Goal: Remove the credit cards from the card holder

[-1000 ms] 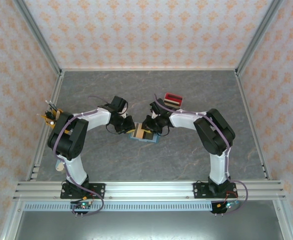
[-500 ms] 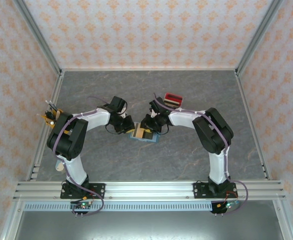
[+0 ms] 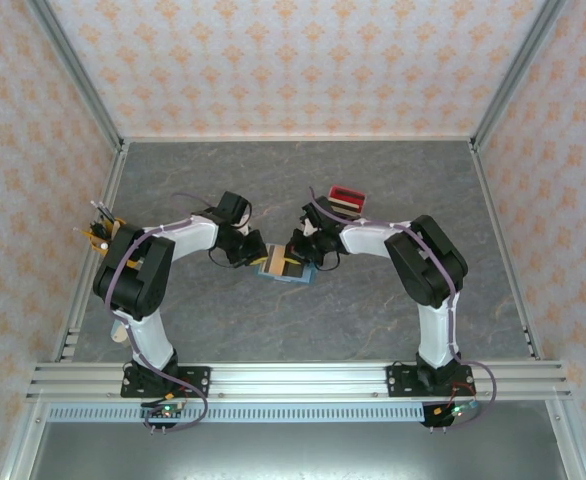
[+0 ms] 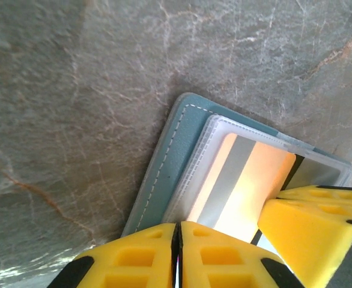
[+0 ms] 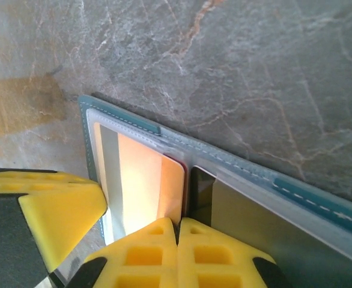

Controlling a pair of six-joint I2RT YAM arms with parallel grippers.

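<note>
Right wrist view, right gripper point(image 5: 177, 227) fingers pressed together, tan card point(image 5: 140, 180) just ahead, left gripper point(image 4: 177, 229) likewise closed at card holder point(image 4: 170, 156) edge

No lettering, number or brand mark is legible on the card holder point(image 4: 167, 168) or its orange card point(image 4: 254, 174).

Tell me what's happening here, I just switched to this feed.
Both arms meet mid-table over the open card holder. The left jaws are shut at its outer edge, apparently steadying it. The right jaws are shut right at the edge of the tan card, which sits in its clear sleeve. It isn't clear whether they actually pinch it. A dark card lies in the neighbouring pocket. The tan card isn't out yet.
</note>
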